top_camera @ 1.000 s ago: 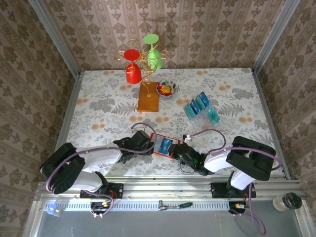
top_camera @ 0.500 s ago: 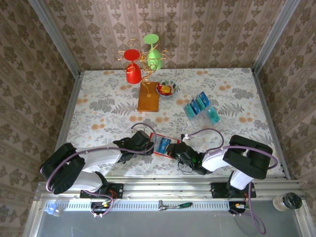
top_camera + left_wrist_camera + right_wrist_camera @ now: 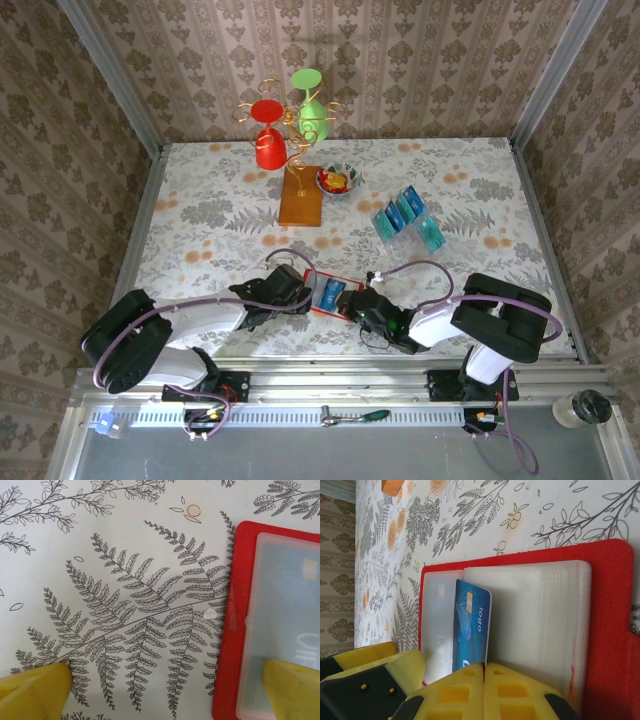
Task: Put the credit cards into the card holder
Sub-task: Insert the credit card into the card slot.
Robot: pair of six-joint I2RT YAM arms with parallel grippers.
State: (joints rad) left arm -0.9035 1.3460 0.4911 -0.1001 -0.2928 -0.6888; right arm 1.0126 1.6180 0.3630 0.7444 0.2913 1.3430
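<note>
Card (image 3: 470,625) partway into holder (image 3: 605,605); right gripper (image 3: 484,680) clenched behind it, left gripper (image 3: 165,687) splayed, pinning holder. Next: push card home.

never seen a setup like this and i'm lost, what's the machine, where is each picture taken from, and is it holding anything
These are two robot arms bolted at the table's near edge, each ending in a two-finger gripper. The wide picture looks down from above and behind them. The two close-ups come from a camera on each wrist, so the yellow shapes are fingers. On the table lie an open red card holder, a clear rack of spare cards and a cup stand. The left gripper is open and empty, one finger over the holder's clear sleeve. The right gripper is shut, its tips at the end of a blue credit card on the holder. Whether it pinches the card, I cannot tell.
</note>
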